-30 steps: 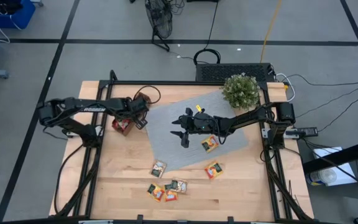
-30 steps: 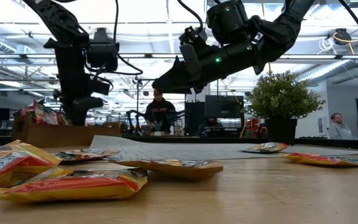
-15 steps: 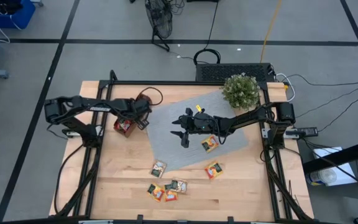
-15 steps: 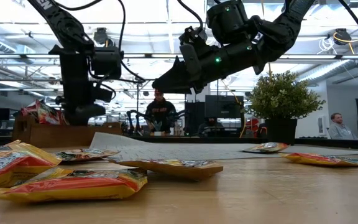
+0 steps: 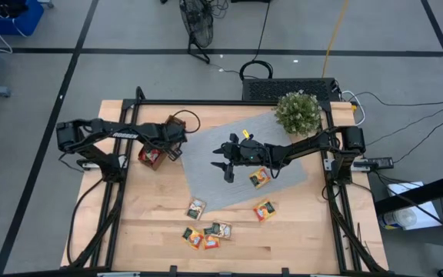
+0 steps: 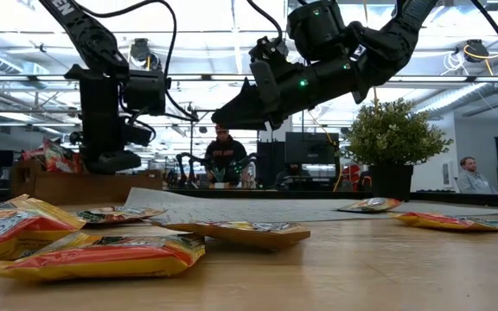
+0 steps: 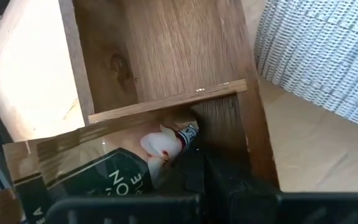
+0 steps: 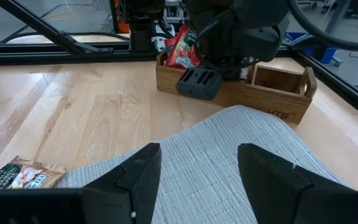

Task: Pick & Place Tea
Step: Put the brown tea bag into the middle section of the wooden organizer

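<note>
Sachets of tea (image 5: pixel 206 233) lie scattered on the worktop (image 5: pixel 152 215) near its front edge, with one (image 5: pixel 259 178) on the grey mat (image 5: pixel 206 158) and several already standing in the wooden tray (image 8: pixel 278 87). The left gripper (image 5: pixel 177 141) hangs over that tray with jaws pressed together and nothing visibly pinched; the right gripper (image 5: pixel 223 165) hovers above the mat, jaws spread and empty. The step in hand looks like filling the tray: the left arm would do well to rise straight up, avoiding the divider (image 7: pixel 166 106), before going for another sachet. The left wrist view shows the tray's inside, a dark green packet (image 7: pixel 104 180) beside an empty compartment. The low view alone shows the right gripper well clear of the worktop.
</note>
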### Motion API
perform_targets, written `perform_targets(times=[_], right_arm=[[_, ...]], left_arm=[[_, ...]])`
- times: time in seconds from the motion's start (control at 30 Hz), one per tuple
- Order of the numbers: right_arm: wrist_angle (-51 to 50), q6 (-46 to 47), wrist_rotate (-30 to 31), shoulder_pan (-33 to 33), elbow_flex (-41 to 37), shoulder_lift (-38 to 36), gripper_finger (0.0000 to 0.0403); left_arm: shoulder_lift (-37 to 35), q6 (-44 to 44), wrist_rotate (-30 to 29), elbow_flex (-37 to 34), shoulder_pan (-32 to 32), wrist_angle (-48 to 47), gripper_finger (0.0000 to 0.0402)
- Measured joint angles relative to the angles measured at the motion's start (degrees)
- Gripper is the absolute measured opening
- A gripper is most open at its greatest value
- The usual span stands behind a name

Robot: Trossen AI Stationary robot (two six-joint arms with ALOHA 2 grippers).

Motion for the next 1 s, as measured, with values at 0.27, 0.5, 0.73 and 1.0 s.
perform_targets(times=[0.27, 0.5, 0.73, 1.0], right_arm=[[-0.02, 0.0, 0.0, 0.0, 0.0, 0.0, 0.0196], [-0.02, 0.0, -0.01, 0.0, 0.0, 0.0, 0.0196], [-0.02, 0.0, -0.01, 0.07, 0.0, 0.0, 0.0196], [-0.03, 0.01, -0.01, 0.11, 0.0, 0.0, 0.0196]], left_arm=[[0.02, 0.81, 0.11, 4.46, -1.02, -4.9, 0.0028], [0.0, 0.79, -0.01, 6.42, -1.57, -7.6, 0.003], [-0.02, 0.75, -0.15, 6.42, -1.56, -8.97, 0.003], [-3.14, 0.96, -0.28, 7.72, -3.83, -8.76, 0.0031]])
